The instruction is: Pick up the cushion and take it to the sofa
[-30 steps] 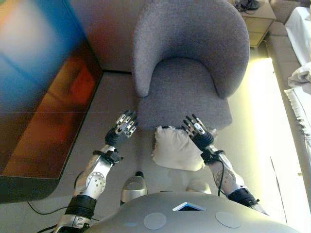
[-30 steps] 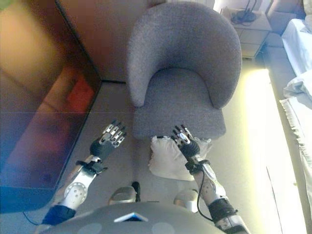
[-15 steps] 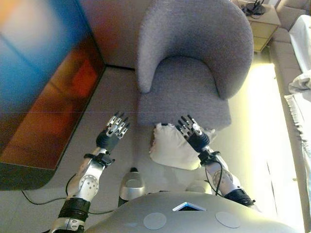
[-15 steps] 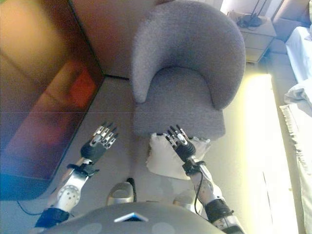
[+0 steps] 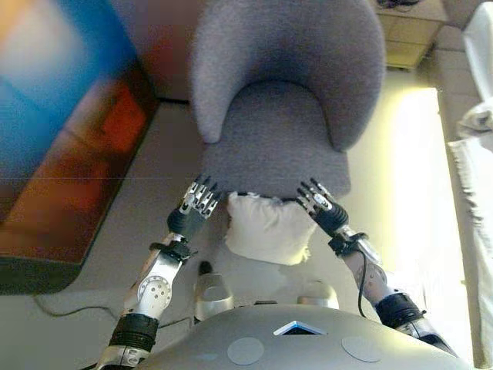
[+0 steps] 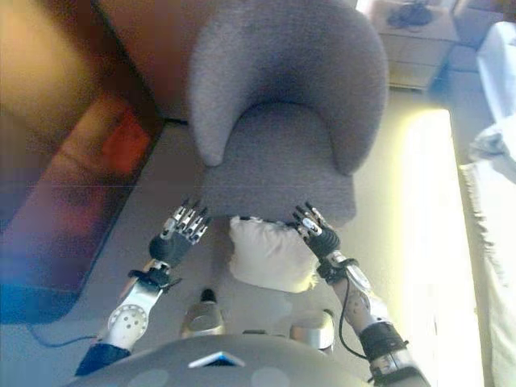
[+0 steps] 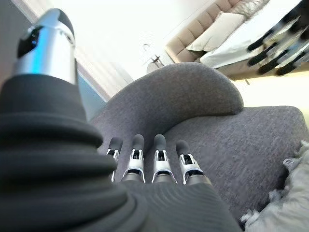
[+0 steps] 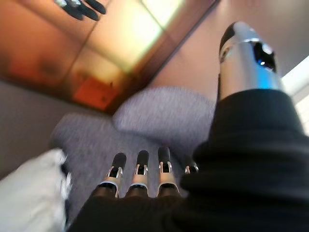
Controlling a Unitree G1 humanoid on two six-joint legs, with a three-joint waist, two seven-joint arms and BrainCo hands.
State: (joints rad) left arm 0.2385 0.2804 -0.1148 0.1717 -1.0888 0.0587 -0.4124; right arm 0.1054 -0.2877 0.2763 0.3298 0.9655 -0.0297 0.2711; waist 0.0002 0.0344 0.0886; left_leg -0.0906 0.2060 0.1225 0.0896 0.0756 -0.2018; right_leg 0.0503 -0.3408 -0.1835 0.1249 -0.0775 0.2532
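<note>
We count one cushion (image 5: 263, 228), one armchair (image 5: 281, 100) and two hands. The cushion is white and lies on the floor (image 5: 154, 177) against the front edge of the armchair seat, at 12 o'clock from us. Our left hand (image 5: 194, 208) is at its 9 o'clock side, just beside it, fingers (image 7: 157, 162) straight and side by side, holding nothing. Our right hand (image 5: 323, 210) is at the cushion's 3 o'clock corner, fingers (image 8: 140, 171) extended and empty; we cannot tell whether they touch the fabric. Open floor lies at 9 o'clock up to one dark cabinet (image 5: 54, 154). At 3 o'clock a lit strip of floor runs to a white-draped edge (image 5: 477, 154). One side table (image 5: 408, 31) stands at 1 o'clock.
</note>
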